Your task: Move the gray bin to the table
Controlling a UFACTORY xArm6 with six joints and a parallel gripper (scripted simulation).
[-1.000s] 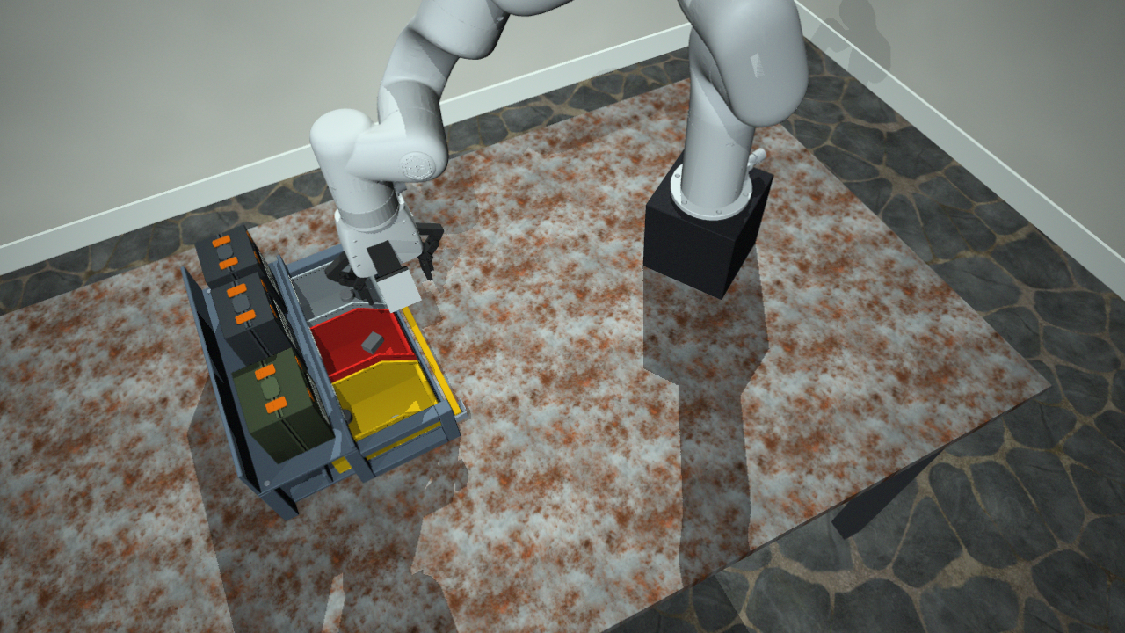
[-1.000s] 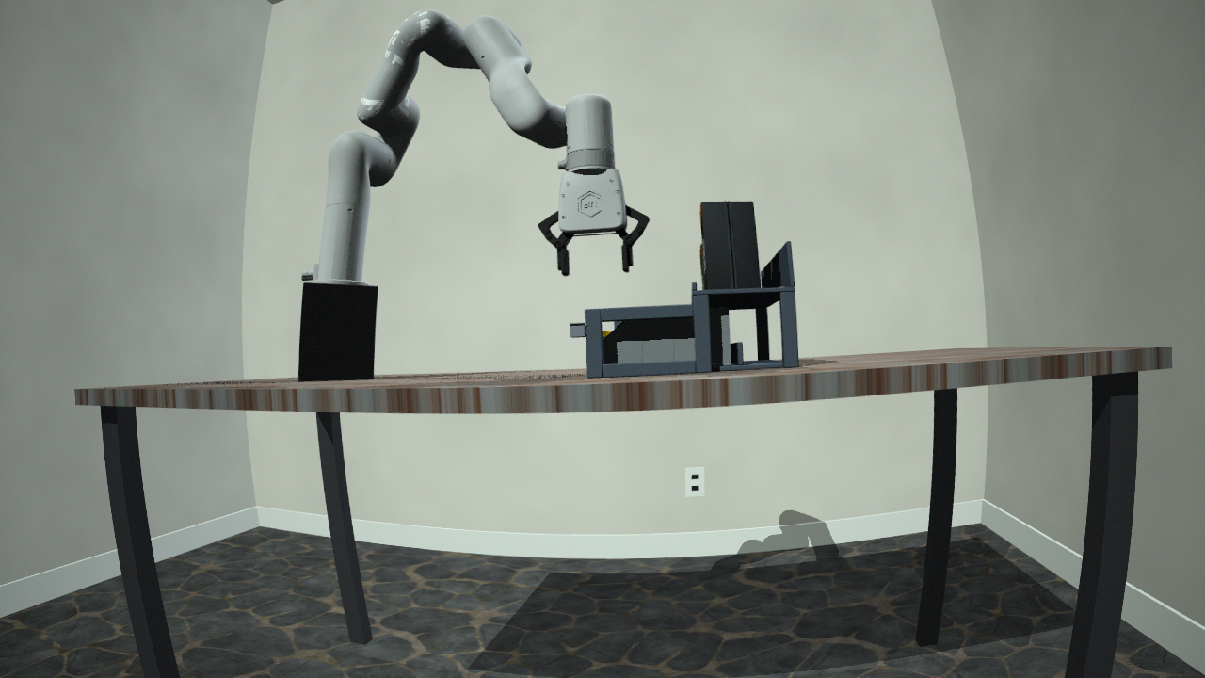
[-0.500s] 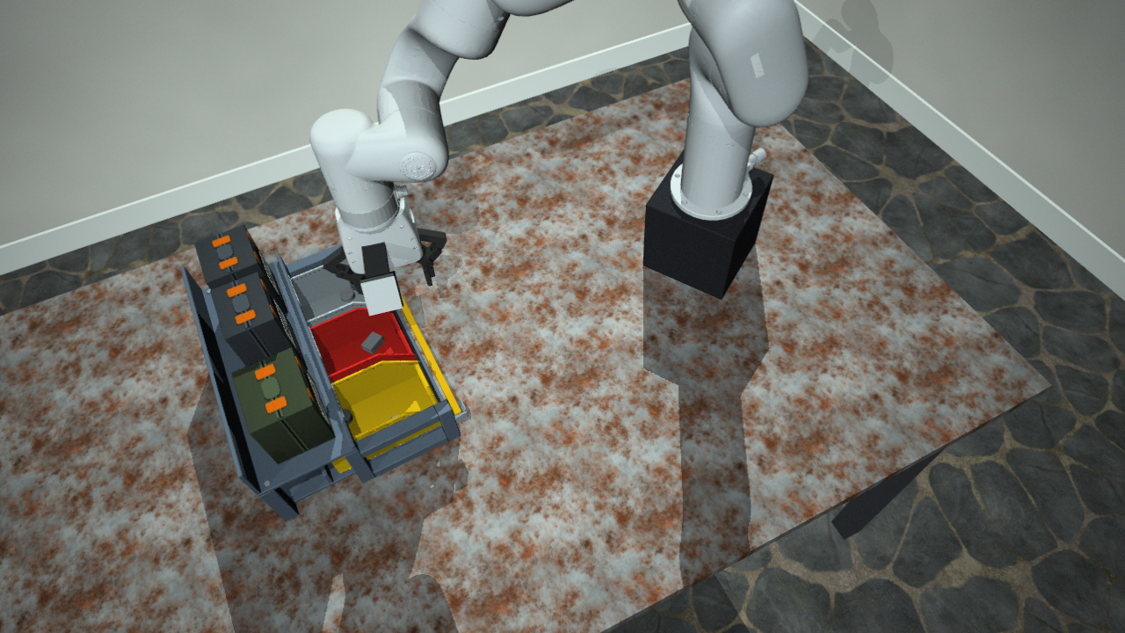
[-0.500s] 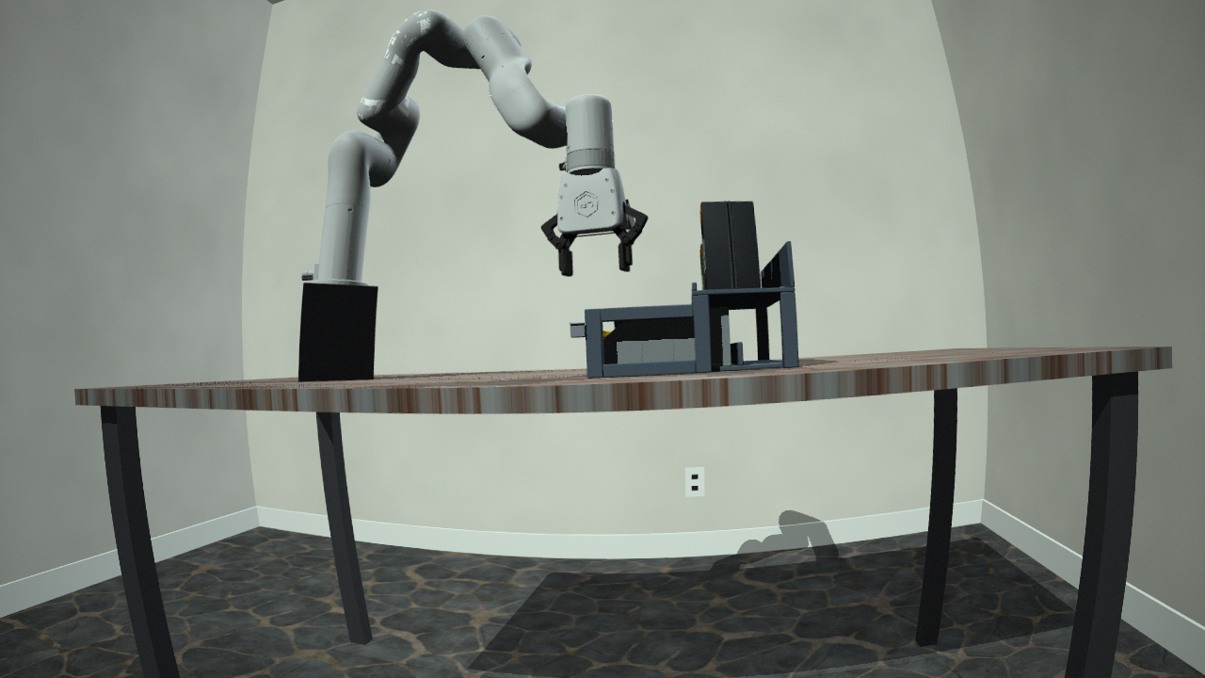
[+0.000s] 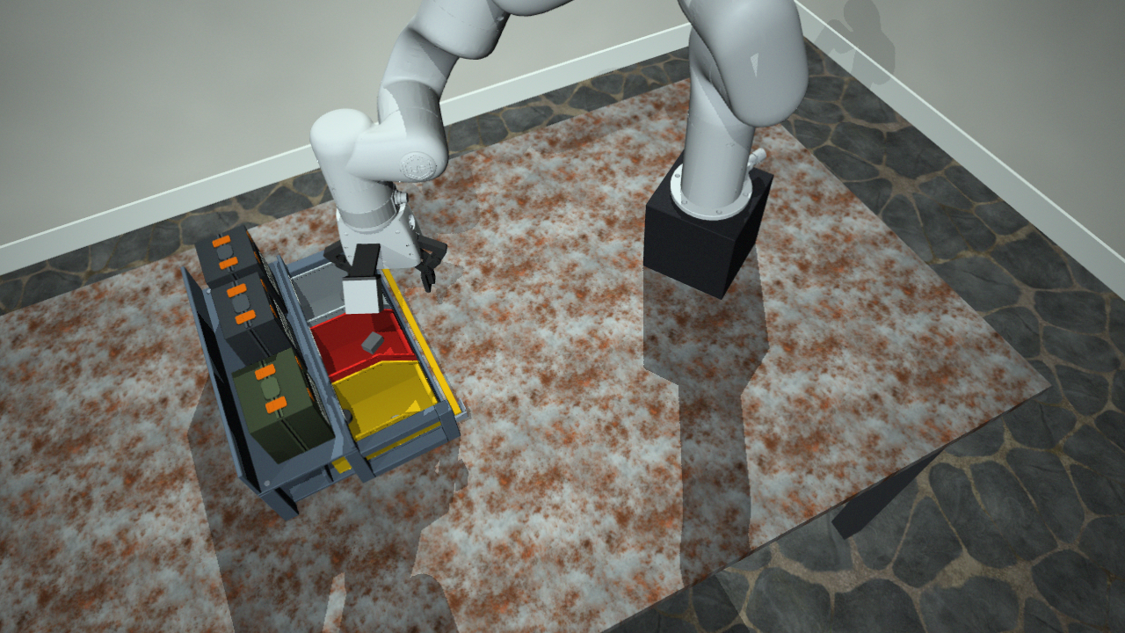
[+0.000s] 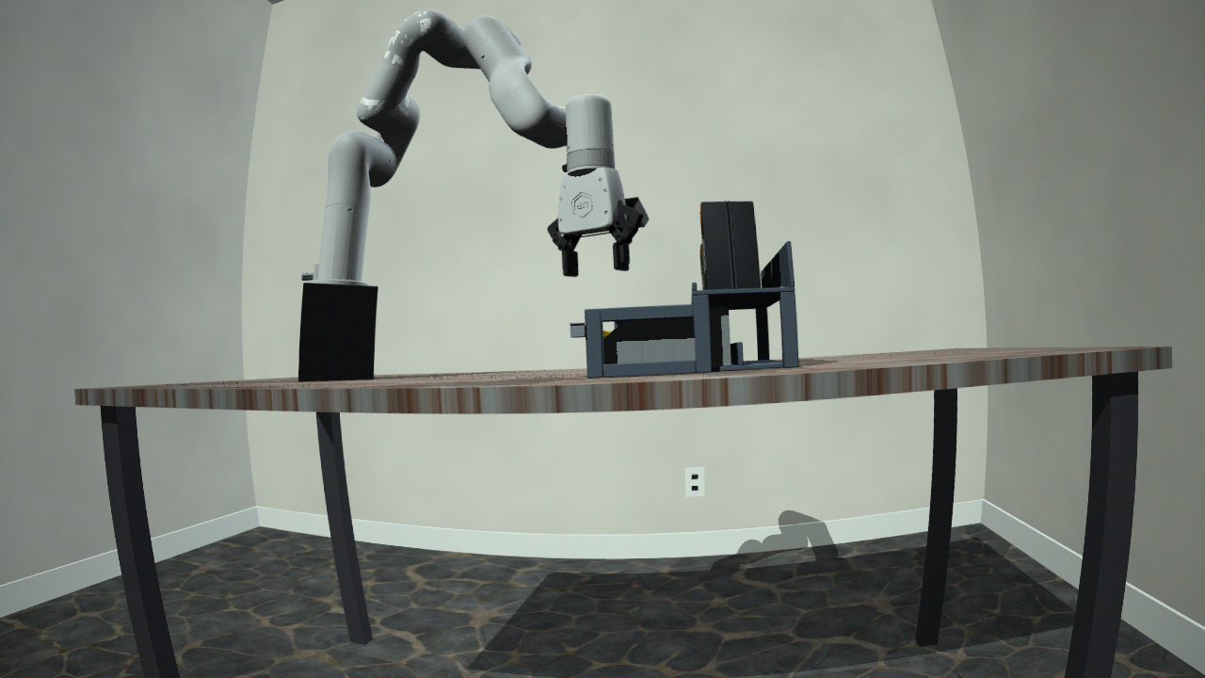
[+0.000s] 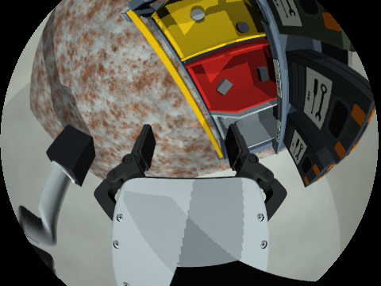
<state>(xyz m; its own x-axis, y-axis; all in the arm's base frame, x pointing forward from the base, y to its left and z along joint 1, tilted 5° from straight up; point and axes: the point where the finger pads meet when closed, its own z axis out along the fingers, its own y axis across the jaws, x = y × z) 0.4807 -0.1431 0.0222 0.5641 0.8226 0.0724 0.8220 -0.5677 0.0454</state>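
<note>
The gray open bin (image 5: 318, 294) (image 7: 258, 129) sits at the far end of the low shelf (image 5: 409, 451) (image 6: 644, 312) (image 7: 282, 59), beside the red bin (image 5: 342, 334) (image 7: 242, 101). The yellow bin (image 5: 385, 397) (image 7: 214, 36) is at the near end. Loose parts lie in the red and yellow bins; the gray bin's parts are mostly hidden. My gripper (image 5: 393, 275) (image 6: 595, 261) (image 7: 190, 133) is open and empty, pointing down above the shelf's front side. In the wrist view its right finger overlaps the gray bin and hides part of it.
Two dark cases (image 5: 259, 346) (image 6: 730, 244) and a green case (image 5: 291, 417) (image 7: 307, 29) stand on the raised rear level. A yellow strip (image 7: 175, 77) runs along the shelf front. The black robot base block (image 5: 692, 251) (image 6: 337, 332) (image 7: 71, 147) stands on the table (image 5: 550, 440).
</note>
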